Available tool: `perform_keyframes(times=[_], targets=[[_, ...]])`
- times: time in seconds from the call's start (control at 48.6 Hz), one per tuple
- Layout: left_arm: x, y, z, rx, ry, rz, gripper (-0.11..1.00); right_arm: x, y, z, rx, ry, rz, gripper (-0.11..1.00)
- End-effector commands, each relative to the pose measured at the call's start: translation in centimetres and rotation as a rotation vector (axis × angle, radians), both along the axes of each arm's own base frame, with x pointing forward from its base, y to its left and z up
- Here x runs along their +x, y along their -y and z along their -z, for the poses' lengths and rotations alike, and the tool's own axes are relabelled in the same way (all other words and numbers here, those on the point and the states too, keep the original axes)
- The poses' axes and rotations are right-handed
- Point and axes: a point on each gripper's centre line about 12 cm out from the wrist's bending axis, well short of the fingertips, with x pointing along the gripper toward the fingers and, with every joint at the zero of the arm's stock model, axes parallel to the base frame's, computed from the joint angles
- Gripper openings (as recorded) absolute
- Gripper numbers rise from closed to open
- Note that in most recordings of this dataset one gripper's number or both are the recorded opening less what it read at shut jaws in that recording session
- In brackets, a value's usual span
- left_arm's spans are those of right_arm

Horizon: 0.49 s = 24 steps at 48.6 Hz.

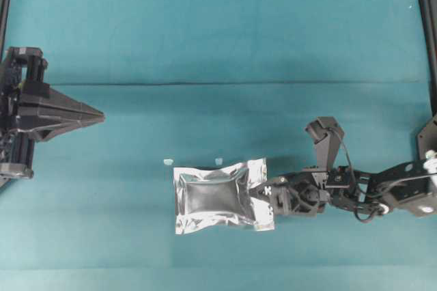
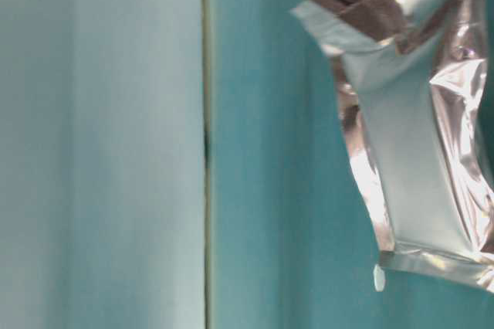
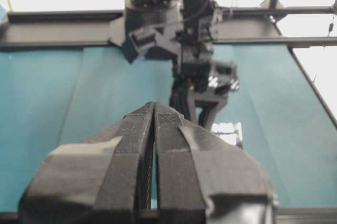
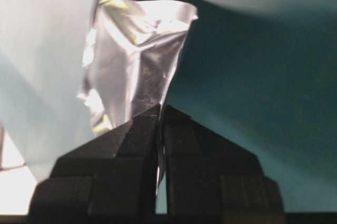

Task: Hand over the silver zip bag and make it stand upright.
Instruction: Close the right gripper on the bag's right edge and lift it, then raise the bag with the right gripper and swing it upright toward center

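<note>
The silver zip bag (image 1: 218, 197) is a crinkled foil pouch with a dark centre, lying on the teal cloth at the lower middle of the overhead view. My right gripper (image 1: 263, 199) is shut on its right short edge, and the right wrist view shows foil (image 4: 139, 66) pinched between the black fingers (image 4: 131, 145). The bag (image 2: 421, 151) fills the right side of the table-level view. My left gripper (image 1: 101, 116) rests shut and empty at the far left, its tips (image 3: 154, 109) pressed together, well apart from the bag.
Two tiny white specks (image 1: 168, 162) (image 1: 218, 161) lie on the cloth just above the bag. A fold line in the cloth (image 1: 218, 84) runs across the table. Black frame rails (image 1: 427, 38) stand at the right and left edges.
</note>
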Motion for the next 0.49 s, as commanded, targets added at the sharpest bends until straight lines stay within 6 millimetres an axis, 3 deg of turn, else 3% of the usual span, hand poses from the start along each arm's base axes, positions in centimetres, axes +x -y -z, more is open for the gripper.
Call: perform_keyframes(times=[0.0,0.144,0.473], targets=[[0.1,0.0,-0.4,0.004,0.012,0.001,-0.01,0.8,0.1,-2.4,-0.018,0.020,-0.062,0.03],[0.1,0.0,-0.4,0.004,0.011,0.001,-0.01,1.1,0.7,-4.6,-0.067,-0.032,-0.209,0.03],[0.1,0.0,-0.4,0.003,0.011,0.001,-0.01,2.0,2.1,-7.1,-0.144,-0.107,-0.451,0.03]])
